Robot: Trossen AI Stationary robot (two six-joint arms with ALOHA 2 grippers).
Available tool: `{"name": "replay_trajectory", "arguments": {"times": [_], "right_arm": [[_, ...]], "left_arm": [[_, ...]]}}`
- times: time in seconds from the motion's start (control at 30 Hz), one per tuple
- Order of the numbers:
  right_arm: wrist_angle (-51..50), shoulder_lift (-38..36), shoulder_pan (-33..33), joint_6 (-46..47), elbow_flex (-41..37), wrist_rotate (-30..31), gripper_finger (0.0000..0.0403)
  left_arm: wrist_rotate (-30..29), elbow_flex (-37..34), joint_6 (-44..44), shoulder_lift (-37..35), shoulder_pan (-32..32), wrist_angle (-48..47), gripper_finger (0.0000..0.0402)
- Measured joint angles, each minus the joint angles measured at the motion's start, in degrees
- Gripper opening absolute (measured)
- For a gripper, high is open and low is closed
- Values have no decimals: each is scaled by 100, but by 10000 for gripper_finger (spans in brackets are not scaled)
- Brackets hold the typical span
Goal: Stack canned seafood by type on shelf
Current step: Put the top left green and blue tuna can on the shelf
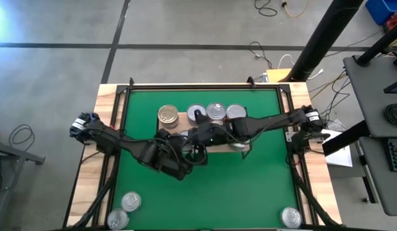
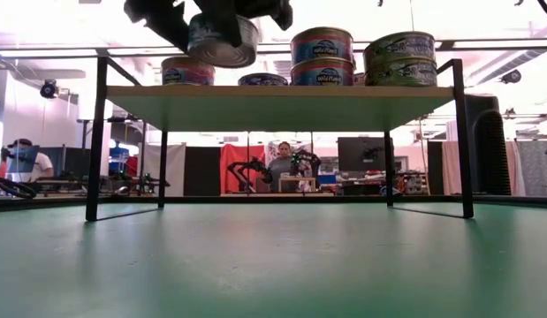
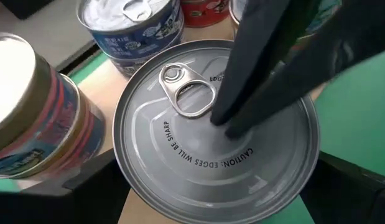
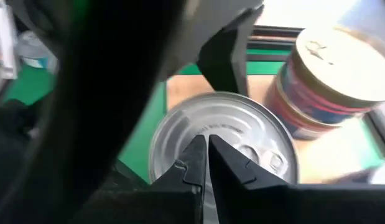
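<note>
Between left claw (image 3: 211, 205) fingers: tin (image 3: 217, 134)

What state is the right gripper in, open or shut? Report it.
Shut. In the right wrist view the fingertips of the right gripper meet with no gap, above the lid of the silver tin, gripping nothing.

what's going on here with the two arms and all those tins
Both arms meet over the wooden shelf at the middle of the green mat. The left tool holds a silver tin by its sides, lifted above the shelf. The right tool is shut, its tips together over that tin's lid. Other tins already sit on the shelf, some stacked in twos. Three more tins wait near the mat's front corners.
</note>
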Motion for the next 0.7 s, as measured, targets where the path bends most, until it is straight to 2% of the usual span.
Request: {"name": "replay_trajectory", "arguments": {"times": [0.13,0.23,0.3,0.5,0.7], "right_arm": [[83,51,-266,31,-79,-664,9],[50,119,-359,-23,-94,-755,9],[30,193,-398,-160,-94,-752,9],[-68,439,-550,-255,-98,-951,9],[-230,447,-609,-400,-125,-973,9]], "left_arm": [[124,-590,358,-358,81,918,376],[303,-1060,923,-577,120,1787,384],[508,-1310,969,-659,204,2157,391],[778,-1682,914,-710,410,2210,397],[862,-1632,934,-718,407,2089,397]]}}
